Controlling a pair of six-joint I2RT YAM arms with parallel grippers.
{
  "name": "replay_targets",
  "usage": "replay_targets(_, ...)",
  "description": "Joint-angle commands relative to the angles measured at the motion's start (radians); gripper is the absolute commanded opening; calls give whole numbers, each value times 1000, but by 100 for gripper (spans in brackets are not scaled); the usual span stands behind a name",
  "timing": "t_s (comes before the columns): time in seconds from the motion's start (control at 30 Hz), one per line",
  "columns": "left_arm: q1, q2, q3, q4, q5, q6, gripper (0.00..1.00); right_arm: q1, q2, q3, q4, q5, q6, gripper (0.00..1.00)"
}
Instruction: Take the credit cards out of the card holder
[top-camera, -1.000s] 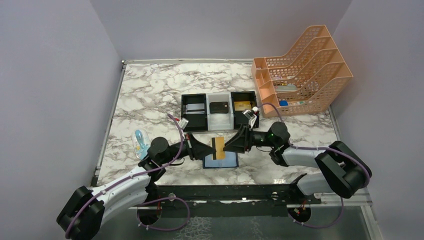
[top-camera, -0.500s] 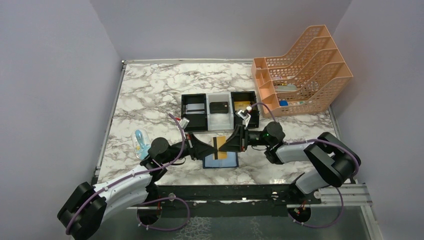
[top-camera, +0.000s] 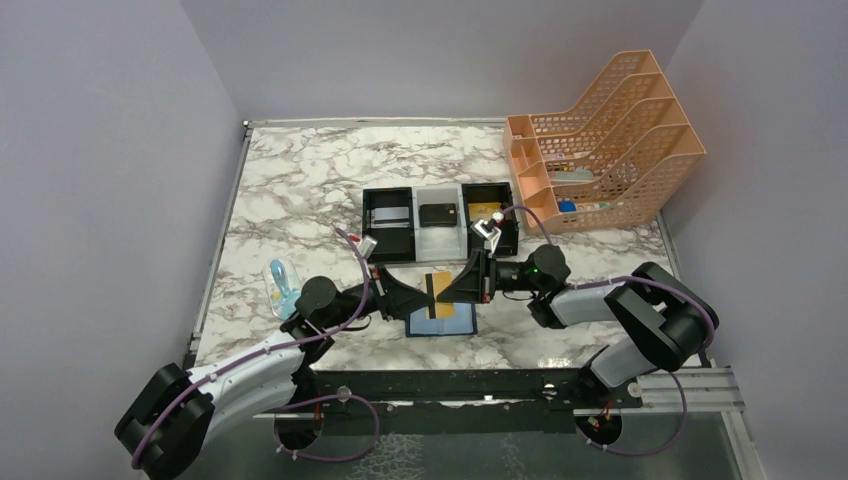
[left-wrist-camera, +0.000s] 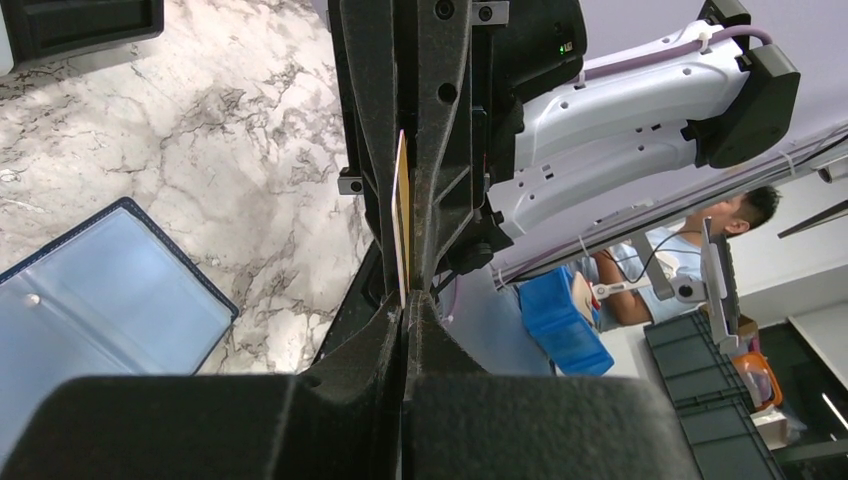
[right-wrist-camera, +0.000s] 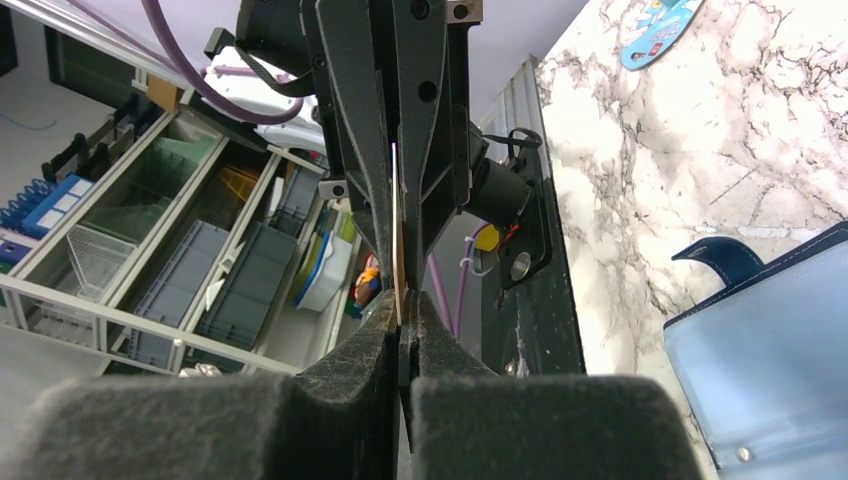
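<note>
Both arms reach inward over the near middle of the marble table (top-camera: 300, 190). The left gripper (top-camera: 424, 296) and right gripper (top-camera: 450, 292) close on one gold card (top-camera: 438, 293) from opposite sides, its face toward the camera and a dark stripe along its left side. Beneath it lies the card holder (top-camera: 445, 323), open, pale pockets up. Behind it stand three trays in a row (black, white, black), holding a silver-grey card (top-camera: 392, 213), a black card (top-camera: 438, 213) and a second gold card (top-camera: 485, 211). A peach mesh rack (top-camera: 600, 140) occupies the far right corner.
</note>
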Motion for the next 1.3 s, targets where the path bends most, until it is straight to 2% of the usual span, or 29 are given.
replay_targets(0.0, -5, -7, -24, 40, -23, -4, 0, 4, 2, 1, 45, -10, -2, 1)
replay_targets(0.1, -5, -17, -37, 40, -28, -4, 2, 4, -20, -1, 2, 3, -25, 1)
replay_targets(0.13, -5, -23, -38, 40, -27, -1, 10, 4, -33, 0, -30, 7, -44, 1)
replay_targets(0.17, -5, -28, -40, 34, -24, 3, 26, 4, -47, 0, -67, 18, -65, 1)
replay_targets(0.3, -5, -59, -17, -80, -26, 50, 61, 2, -141, 5, -258, 96, -164, 1)
replay_targets(0.43, -4, -101, 34, -269, -67, 122, 88, 1, -259, 27, -518, 212, -295, 1)
replay_targets(0.5, -4, -126, 77, -428, -116, 178, 98, 1, -327, 42, -676, 278, -378, 1)
replay_targets(0.67, -4, -145, 245, -874, -328, 352, 99, 1, -482, 72, -930, 457, -531, 1)
replay_targets(0.83, -5, -116, 409, -1153, -543, 456, 99, 1, -587, 99, -1082, 583, -656, 1)
replay_targets(0.93, -4, -99, 492, -1237, -630, 458, 99, 1, -624, 123, -1157, 656, -728, 1)
replay_targets(1.07, -4, -67, 647, -1375, -615, 496, 99, 1, -667, 144, -1244, 775, -812, 1)
replay_targets(1.27, -4, -67, 633, -1410, -840, 591, 99, 1, -653, 173, -1301, 977, -902, 1)
